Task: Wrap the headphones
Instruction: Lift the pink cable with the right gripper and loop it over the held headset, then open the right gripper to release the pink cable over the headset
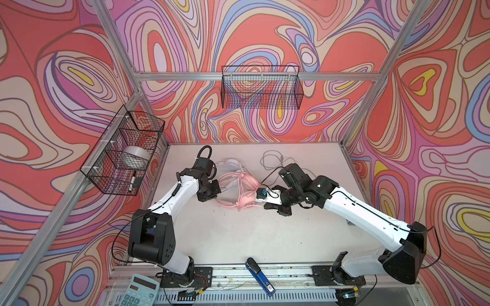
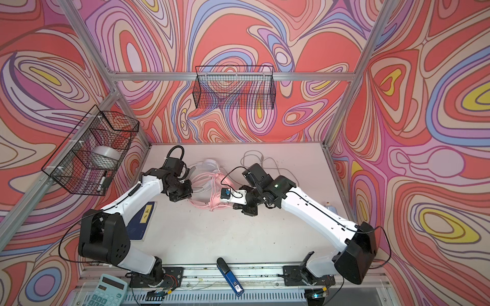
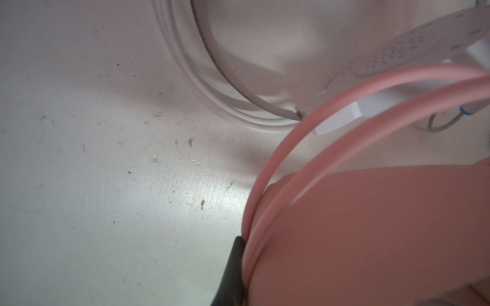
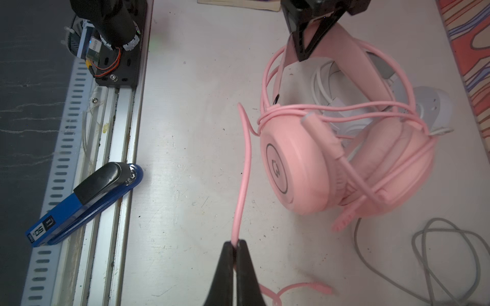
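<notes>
**A:** Headphones: where are they?

**B:** Toward the back of the pale desk (image 1: 238,238), in the middle. The pink over-ear wired headphones (image 4: 299,159) rest there with cable looped round both earcups, touching the white over-ear headphones (image 4: 434,106) just behind them.

**A:** And the grippers?

**B:** Left gripper (image 4: 303,53) is clamped on the pink headband. Right gripper (image 4: 236,246) is pinched tight on the pink cable (image 4: 245,169), which runs up to the near earcup.
</notes>
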Action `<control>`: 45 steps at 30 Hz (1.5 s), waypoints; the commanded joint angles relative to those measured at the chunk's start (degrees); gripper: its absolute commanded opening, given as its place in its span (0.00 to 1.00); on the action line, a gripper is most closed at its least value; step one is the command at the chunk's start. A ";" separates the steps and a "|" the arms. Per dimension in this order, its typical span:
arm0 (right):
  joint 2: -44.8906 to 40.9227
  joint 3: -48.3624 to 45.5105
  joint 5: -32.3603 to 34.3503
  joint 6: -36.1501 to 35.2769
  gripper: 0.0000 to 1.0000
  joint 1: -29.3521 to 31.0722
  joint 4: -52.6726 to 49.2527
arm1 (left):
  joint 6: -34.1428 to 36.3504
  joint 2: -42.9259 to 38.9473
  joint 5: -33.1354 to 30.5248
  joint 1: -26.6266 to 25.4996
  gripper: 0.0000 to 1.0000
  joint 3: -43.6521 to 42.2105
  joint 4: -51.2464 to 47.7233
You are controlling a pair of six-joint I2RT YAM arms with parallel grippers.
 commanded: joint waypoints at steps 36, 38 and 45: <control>24.35 17.48 6.26 25.57 0.00 -13.06 14.36 | 9.74 -2.30 2.64 -3.50 0.00 2.30 -3.55; 25.94 18.93 5.03 25.68 0.00 -13.06 14.12 | 9.90 -2.27 3.04 -3.57 0.00 2.38 -3.55; 30.76 21.85 2.85 26.95 0.00 -13.14 13.41 | 10.25 -2.44 5.11 -3.59 0.00 2.47 -3.37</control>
